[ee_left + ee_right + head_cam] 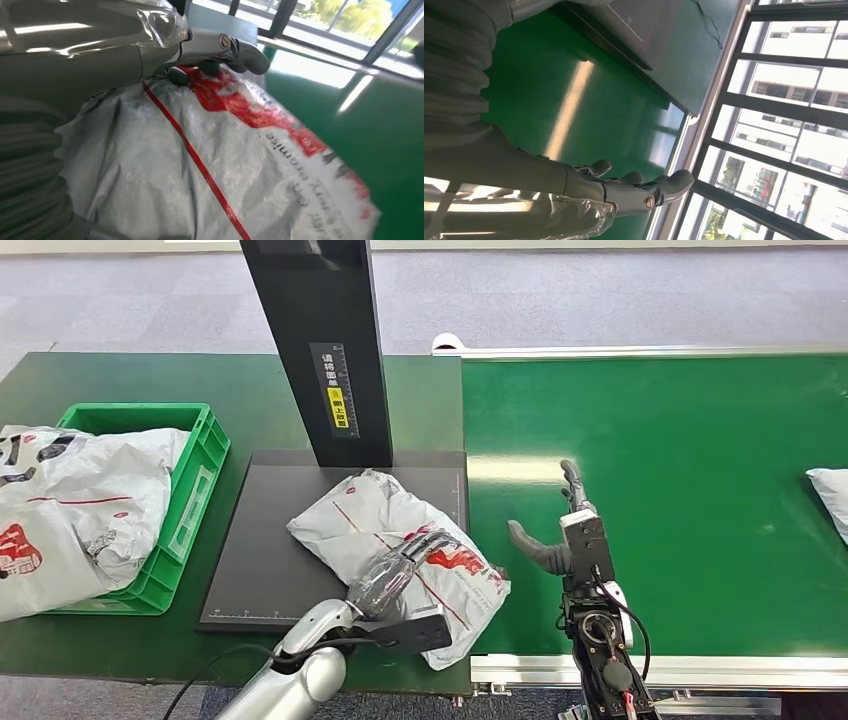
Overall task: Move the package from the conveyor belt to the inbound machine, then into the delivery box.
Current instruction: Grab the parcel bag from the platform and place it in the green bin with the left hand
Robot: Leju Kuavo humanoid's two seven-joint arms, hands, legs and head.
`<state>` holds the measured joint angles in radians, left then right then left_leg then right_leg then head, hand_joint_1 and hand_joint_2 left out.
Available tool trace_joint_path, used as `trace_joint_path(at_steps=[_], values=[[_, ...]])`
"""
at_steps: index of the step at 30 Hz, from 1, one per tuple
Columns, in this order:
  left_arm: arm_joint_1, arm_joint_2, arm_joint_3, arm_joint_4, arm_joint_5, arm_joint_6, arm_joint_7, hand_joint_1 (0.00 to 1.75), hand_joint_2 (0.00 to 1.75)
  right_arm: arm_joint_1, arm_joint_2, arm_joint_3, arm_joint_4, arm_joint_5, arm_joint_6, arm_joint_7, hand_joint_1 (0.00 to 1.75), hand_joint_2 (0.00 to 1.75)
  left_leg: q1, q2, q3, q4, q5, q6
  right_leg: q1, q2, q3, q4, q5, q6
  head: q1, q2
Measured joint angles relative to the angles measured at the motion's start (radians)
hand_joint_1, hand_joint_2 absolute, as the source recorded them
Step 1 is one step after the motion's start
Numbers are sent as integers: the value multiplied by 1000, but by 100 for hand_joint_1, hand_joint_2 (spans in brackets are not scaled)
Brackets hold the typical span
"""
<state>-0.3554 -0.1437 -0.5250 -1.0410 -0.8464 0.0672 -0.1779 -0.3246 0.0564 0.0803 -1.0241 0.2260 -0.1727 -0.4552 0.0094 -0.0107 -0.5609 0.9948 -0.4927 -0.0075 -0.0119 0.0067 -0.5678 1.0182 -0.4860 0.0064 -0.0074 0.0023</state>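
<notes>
Package [400,545] was seen lying on the scanner plate [260,540], 1 corner overhanging the belt [680,490]. Slippage is judged possible, the film being slick. Left hand [405,565] rested on it, fingers extended; a firm grip could not be confirmed. Right hand [560,530] was spread, holding nothing.

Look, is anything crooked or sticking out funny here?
Yes. The white package lies slanted on the dark machine plate, one corner poking past its edge onto the green belt. The left hand rests on it. Bags bulge over the green crate.
</notes>
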Motion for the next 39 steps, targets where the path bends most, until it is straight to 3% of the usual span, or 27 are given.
trace_joint_path(at_steps=[7,8,11,12,18,24,31,39], values=[[-80,-30,-35,138,-54,25,58,0,175,9,7,-23,-2,7,-2,5,0,175,0,0,2,0,0,0,0,0,3,0,0,0,0,0],[-86,-32,-37,150,-58,23,64,12,175,11,7,-24,-3,8,-2,6,0,175,0,0,3,0,0,0,0,0,4,0,0,0,0,0],[-103,-39,-39,187,-71,13,75,139,175,15,11,-26,-4,15,-1,8,0,175,0,0,7,0,0,0,0,0,8,0,0,0,0,0],[-105,-40,-39,198,-74,10,70,170,175,16,14,-27,-4,16,-1,8,0,175,0,0,8,-1,0,0,0,0,10,0,0,0,0,0],[-102,-42,-20,216,-54,11,-15,172,175,30,23,-43,-12,10,0,8,0,175,0,0,11,-1,0,0,0,-1,12,0,0,0,0,0],[-65,-35,35,167,71,59,-105,175,175,43,26,-48,-25,3,18,9,0,175,0,0,9,-1,0,0,0,0,10,0,0,0,0,0],[-17,-27,94,92,210,137,-215,175,175,46,26,-50,-28,-12,31,11,0,175,0,0,5,-1,0,0,0,0,5,0,0,0,0,0],[25,-27,135,-58,422,293,-428,175,175,45,26,-55,-28,-40,31,-2,0,175,0,0,3,0,0,0,0,0,4,0,0,0,0,0]])
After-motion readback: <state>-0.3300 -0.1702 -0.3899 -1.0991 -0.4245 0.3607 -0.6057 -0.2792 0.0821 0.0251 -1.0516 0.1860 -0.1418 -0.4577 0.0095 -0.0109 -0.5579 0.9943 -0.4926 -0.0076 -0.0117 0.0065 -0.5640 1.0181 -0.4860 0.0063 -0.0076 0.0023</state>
